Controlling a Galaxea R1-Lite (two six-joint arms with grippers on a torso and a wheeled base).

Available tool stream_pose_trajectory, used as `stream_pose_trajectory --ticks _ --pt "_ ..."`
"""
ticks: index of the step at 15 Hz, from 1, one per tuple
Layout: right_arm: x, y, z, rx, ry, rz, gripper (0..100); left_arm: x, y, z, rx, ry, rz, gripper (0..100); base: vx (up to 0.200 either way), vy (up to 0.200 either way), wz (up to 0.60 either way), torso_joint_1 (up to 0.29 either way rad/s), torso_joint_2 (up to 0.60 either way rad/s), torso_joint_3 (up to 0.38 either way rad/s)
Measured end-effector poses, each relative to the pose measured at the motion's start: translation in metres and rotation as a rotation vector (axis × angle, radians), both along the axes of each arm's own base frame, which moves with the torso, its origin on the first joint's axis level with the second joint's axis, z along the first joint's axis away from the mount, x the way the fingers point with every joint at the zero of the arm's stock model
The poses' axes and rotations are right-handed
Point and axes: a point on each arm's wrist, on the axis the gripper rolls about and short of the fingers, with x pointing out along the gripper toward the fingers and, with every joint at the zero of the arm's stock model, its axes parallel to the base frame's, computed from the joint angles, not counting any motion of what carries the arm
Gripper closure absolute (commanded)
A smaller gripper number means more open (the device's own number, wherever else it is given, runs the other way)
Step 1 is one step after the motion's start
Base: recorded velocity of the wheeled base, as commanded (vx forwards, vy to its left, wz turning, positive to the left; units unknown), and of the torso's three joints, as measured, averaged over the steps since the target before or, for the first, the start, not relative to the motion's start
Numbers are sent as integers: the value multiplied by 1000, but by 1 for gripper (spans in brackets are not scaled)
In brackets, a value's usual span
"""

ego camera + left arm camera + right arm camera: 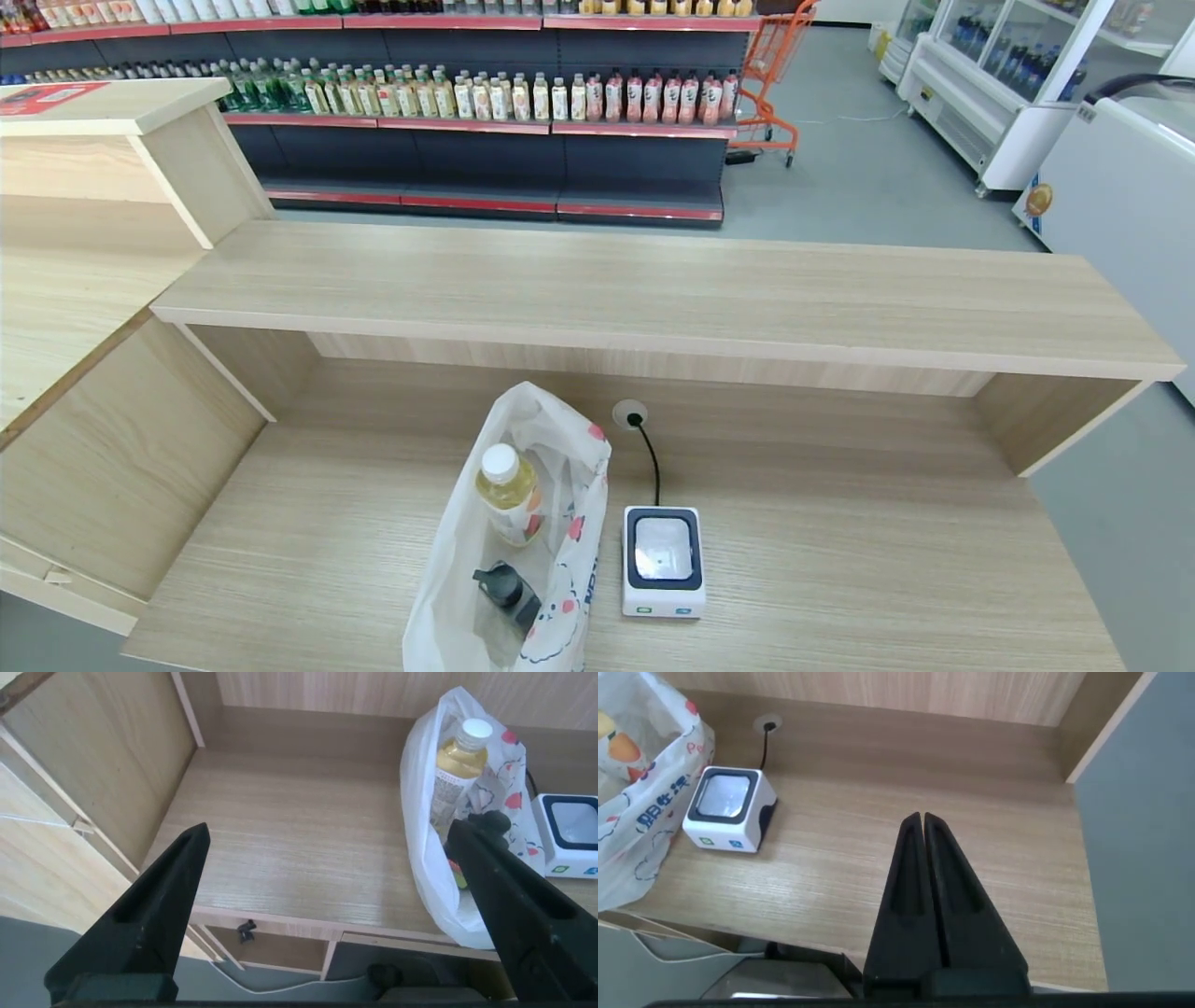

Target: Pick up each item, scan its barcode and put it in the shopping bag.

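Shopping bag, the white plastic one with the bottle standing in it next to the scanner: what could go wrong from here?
1. The white plastic shopping bag is soft and stands near the front edge of the wooden counter; a nudge might slump it over that edge.
2. The yellow drink bottle with a white cap stands upright inside it. It could topple and pull the bag against the white barcode scanner close beside it.
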Motion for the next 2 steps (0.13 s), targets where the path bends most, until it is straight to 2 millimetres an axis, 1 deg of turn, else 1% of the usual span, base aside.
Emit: stream_pose_trajectory --ticks 2 --pt "0 0 0 -2 0 -1 100 0 0 0 0 0 0 0 0 0 0 0 0 0"
